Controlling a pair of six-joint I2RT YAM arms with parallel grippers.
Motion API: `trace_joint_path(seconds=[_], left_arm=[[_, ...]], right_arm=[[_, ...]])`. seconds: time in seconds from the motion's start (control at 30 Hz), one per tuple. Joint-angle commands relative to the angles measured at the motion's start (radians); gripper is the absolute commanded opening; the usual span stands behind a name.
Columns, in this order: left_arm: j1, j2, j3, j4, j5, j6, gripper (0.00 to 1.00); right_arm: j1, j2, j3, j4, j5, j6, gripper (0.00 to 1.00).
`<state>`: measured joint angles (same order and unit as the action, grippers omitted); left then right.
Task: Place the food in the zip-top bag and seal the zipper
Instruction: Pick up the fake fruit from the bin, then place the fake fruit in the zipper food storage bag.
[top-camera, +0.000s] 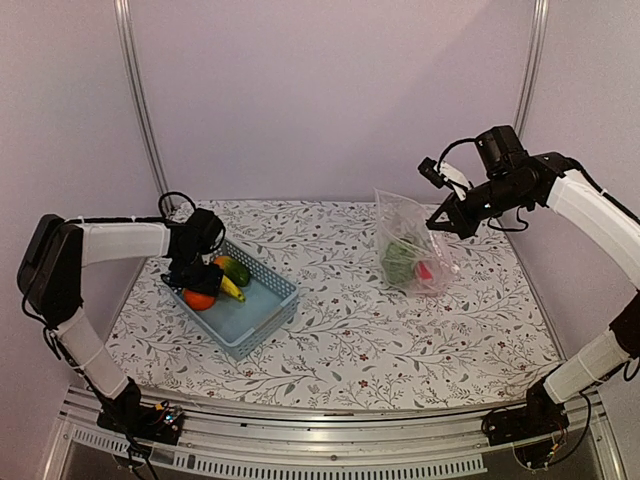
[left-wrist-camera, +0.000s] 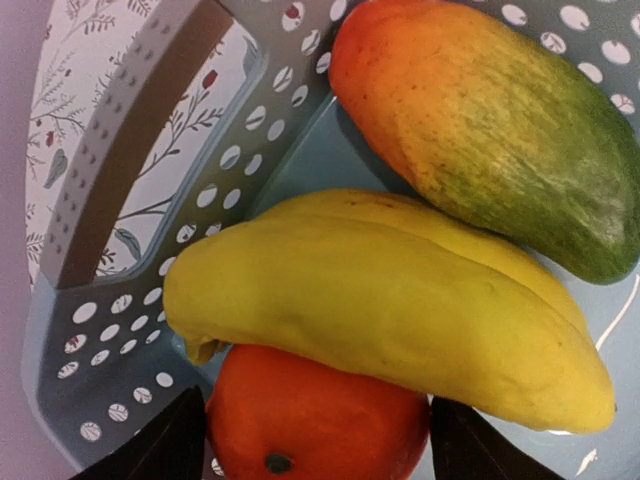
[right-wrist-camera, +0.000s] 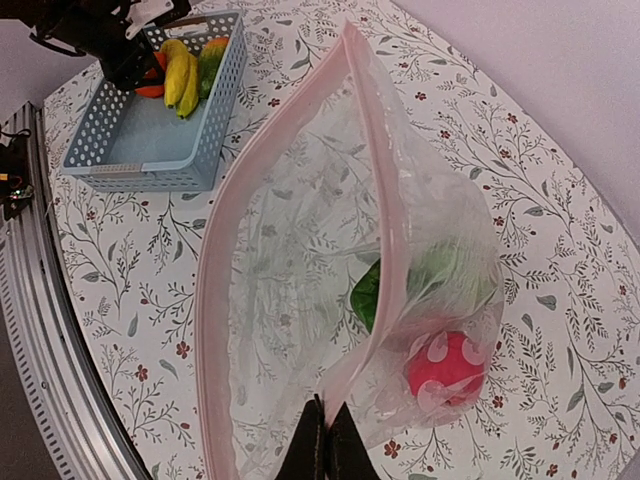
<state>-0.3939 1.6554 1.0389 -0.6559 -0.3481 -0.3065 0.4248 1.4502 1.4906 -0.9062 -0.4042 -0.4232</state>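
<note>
Left gripper (top-camera: 192, 284) spread open astride the orange (left-wrist-camera: 305, 395) in the blue basket (top-camera: 262, 315), with the banana (left-wrist-camera: 390, 300) pressed against it and the mango beyond the banana. Right gripper (right-wrist-camera: 327, 440) pinches closed on the zipper (right-wrist-camera: 215, 280) of the zip-top bag (right-wrist-camera: 290, 250) above the far-right counter (top-camera: 350, 340).

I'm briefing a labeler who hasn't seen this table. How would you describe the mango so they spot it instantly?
Find the blue basket on the left of the table. Three fruits bunch at its far end; the mango lies farthest back, against the banana. Only it fades from orange to green.

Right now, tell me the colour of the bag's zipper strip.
The zipper on the zip-top bag is pale pink; the right wrist view shows it best.
</note>
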Motion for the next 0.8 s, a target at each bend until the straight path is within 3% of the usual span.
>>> trace_joint_path(seconds=[0.0,0.23,0.5,0.63,0.77], left_arm=[[0.009,0.043,0.042,-0.053,0.018,-0.012,0.69],[-0.039,-0.111,0.057,-0.089,0.078,-0.057,0.48],[-0.193,-0.261,0.183,-0.076,0.134,-0.106,0.44],[-0.299,-0.317,0.226,0.077,0.296,-0.125,0.42],[-0.4,-0.323,0.236,0.379,0.584,-0.227,0.41]], right_arm=[[0.002,-0.02,-0.009,0.003,-0.027,-0.002,0.0],[0.002,-0.032,-0.02,0.002,-0.02,-0.004,0.0],[0.002,-0.037,-0.038,0.006,-0.015,-0.006,0.0],[0.004,-0.031,-0.045,0.003,-0.019,-0.005,0.0],[0.01,-0.026,-0.038,-0.004,-0.021,-0.006,0.0]])
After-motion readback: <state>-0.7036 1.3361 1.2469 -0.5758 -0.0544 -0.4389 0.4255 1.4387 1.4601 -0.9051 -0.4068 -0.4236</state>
